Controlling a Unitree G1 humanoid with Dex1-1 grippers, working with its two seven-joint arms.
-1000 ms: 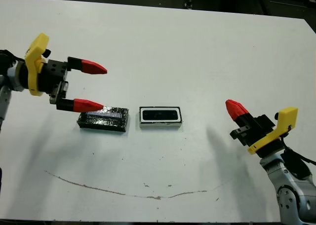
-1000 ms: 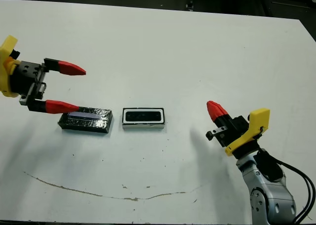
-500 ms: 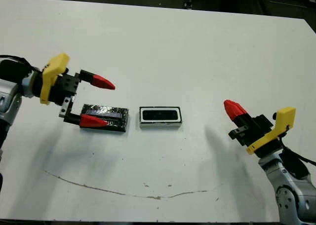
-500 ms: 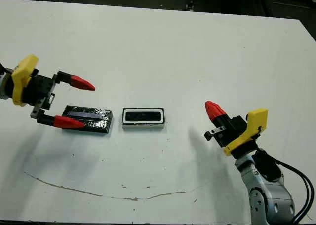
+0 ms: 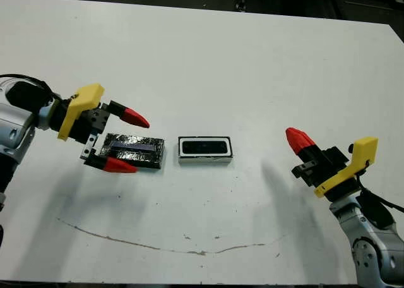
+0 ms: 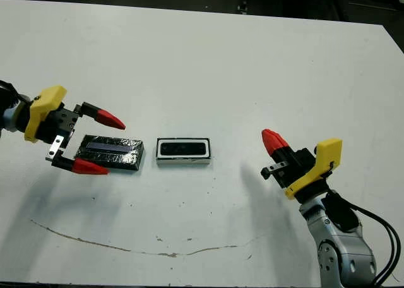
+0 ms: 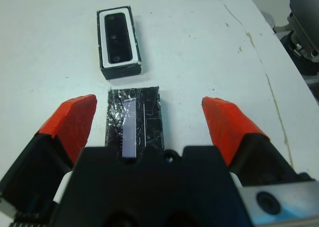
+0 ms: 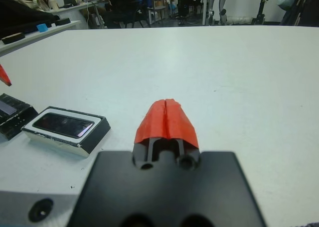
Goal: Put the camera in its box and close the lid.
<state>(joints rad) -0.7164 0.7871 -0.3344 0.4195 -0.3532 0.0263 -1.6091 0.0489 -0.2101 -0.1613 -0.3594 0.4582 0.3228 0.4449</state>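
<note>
Over the last second the left gripper (image 5: 127,141) has come down and toward the table's middle, from above the outer end of the flat black crinkly lid (image 5: 132,151) to a spot level with it, and its wrist has rolled so the yellow guard now points up and inward. Its two red-tipped fingers (image 7: 74,123) stand wide apart, one on the far side of the lid and one on the near side, with clear gaps to the lid on both sides; nothing is pinched.

On top of that glossy, silver-glinting slab lies a flat strip with a bluish-purple reflective face, running lengthwise along it. Just beside the lid, toward the robot's right and apart from it by a narrow strip of table, sits the small oblong box (image 5: 205,150) with white inner walls and a thin black rim; its interior looks dark and glossy, and what fills it is the camera.

The right gripper (image 5: 301,141) hangs well apart from the box on the right side of the white table (image 5: 252,67), its red tips pressed together and empty. A thin brown scuff line (image 5: 158,245) curves across the table's near edge.
</note>
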